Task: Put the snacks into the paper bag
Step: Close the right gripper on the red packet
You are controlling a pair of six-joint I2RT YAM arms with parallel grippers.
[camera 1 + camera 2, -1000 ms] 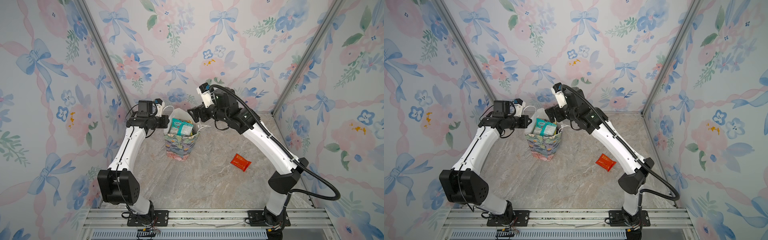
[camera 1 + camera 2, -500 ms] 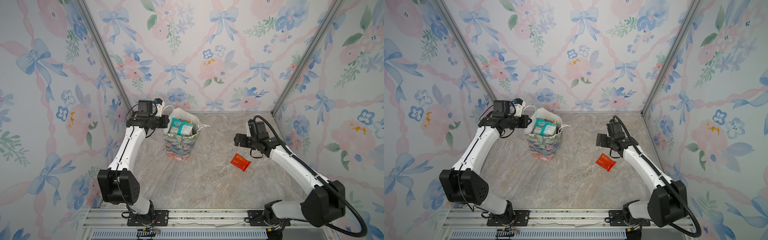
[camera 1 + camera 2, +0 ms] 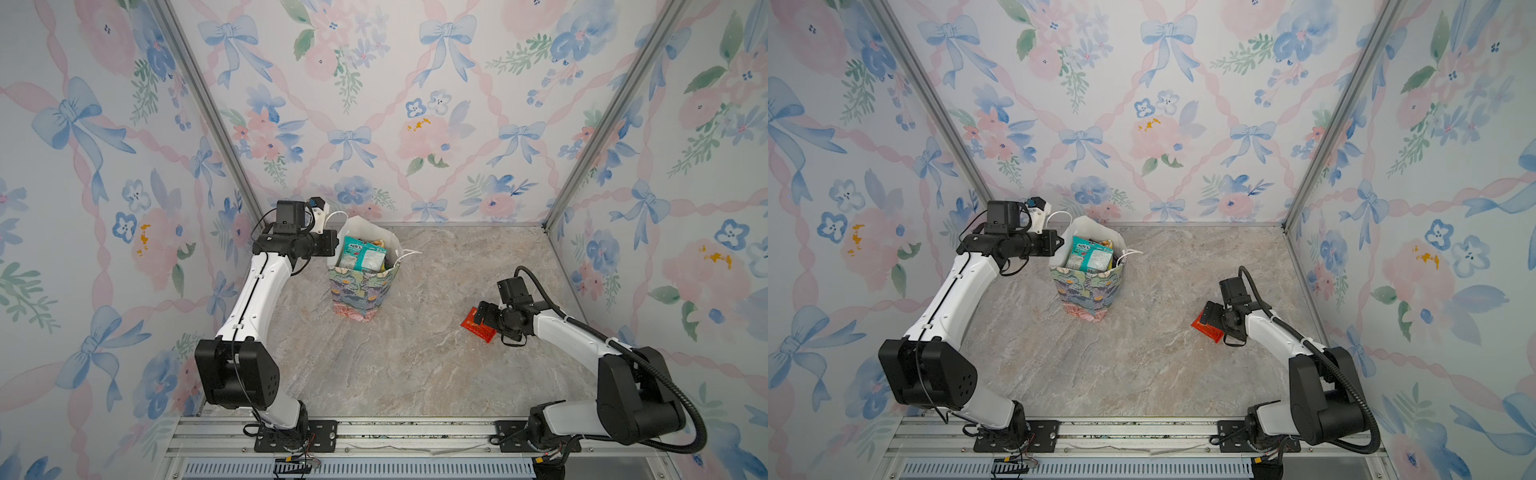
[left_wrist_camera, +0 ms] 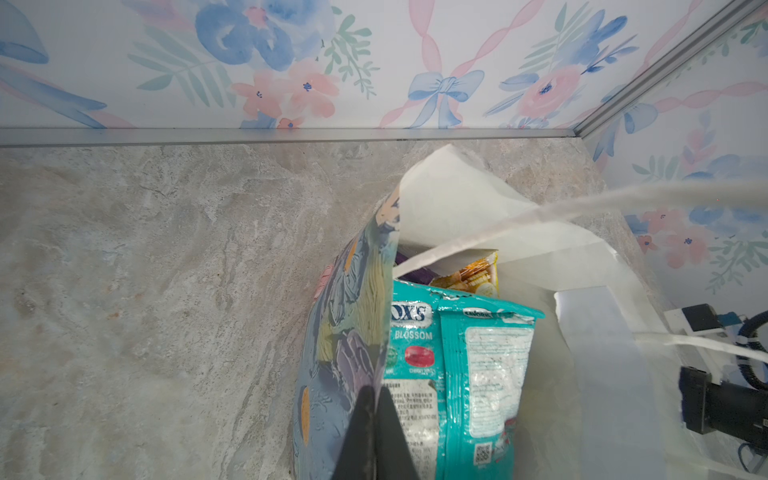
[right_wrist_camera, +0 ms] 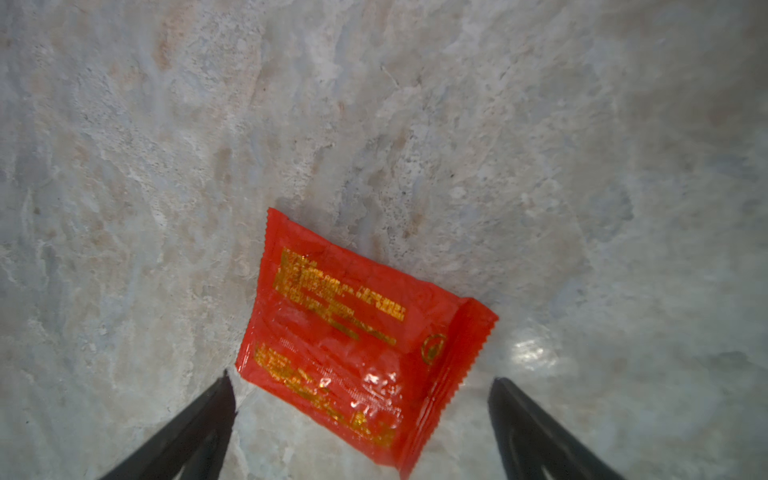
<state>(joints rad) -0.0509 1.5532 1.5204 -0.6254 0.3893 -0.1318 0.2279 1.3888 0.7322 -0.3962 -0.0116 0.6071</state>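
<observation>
The left pincer (image 4: pixel 371 399) clamps the rim of the small flower-printed paper bag (image 3: pixel 360 293), upright on the marbled table (image 3: pixel 374 365) and already stuffed with glossy teal and yellow snack packets (image 3: pixel 360 256). The right pincer (image 5: pixel 361 378), jaws wide, hovers over one flat red-orange packet (image 5: pixel 353 332), seemingly the last to go.

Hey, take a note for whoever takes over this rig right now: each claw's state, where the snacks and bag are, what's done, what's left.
Left claw: shut, pinching the rim of the upright floral paper gift bag.
Right claw: open, low over the flat red-orange foil packet, jaws either side of its near end, not gripping.
Done: teal FOX'S packets and a yellow packet sit inside the bag.
Left: the red-orange packet, the only snack seen lying on the marble-look tabletop, right of the bag in both top views. It likely needs grasping and dropping into the bag.
</observation>
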